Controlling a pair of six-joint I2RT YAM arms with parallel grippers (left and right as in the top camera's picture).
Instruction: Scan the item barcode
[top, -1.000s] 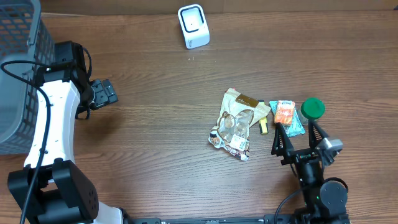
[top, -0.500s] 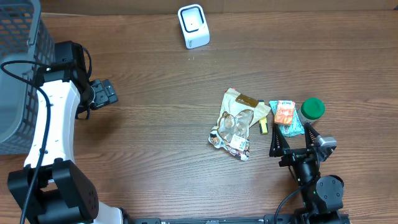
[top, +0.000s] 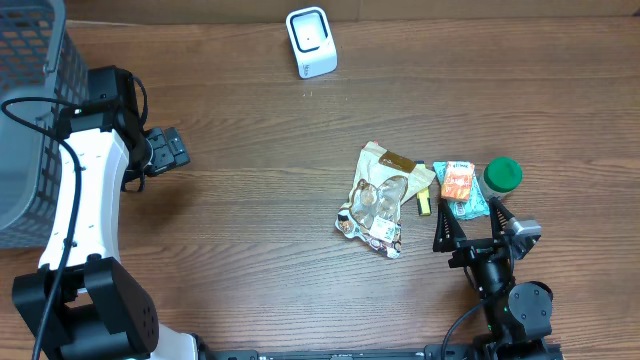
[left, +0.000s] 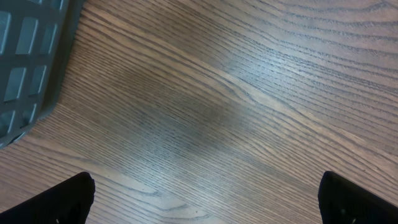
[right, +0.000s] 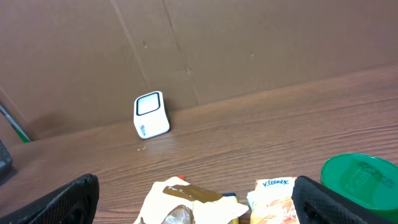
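Overhead: snack bag (top: 378, 200) lies flat right of centre on the wood table (top: 250, 210), long axis near-to-far, slightly tilted. Just to its right, bunched: yellow item (top: 424, 204), tissue pack (top: 462, 187), green lid (top: 503, 175). Scanner (top: 311, 41) at far edge, well apart. R gripper (top: 470, 215) just near of the tissue pack, jaws spread, holding nothing. L gripper (top: 168, 150) beside the basket (top: 30, 120).
L wrist: jaws spread wide over bare wood, basket corner at left.
R wrist: cardboard wall (right: 249, 43) behind scanner.

Shows only the top of the snack bag (right: 193, 208) in the right wrist view; crops the green lid (right: 364, 180) right of it; leaves the yellow item (top: 424, 203) beside it unidentifiable overhead.
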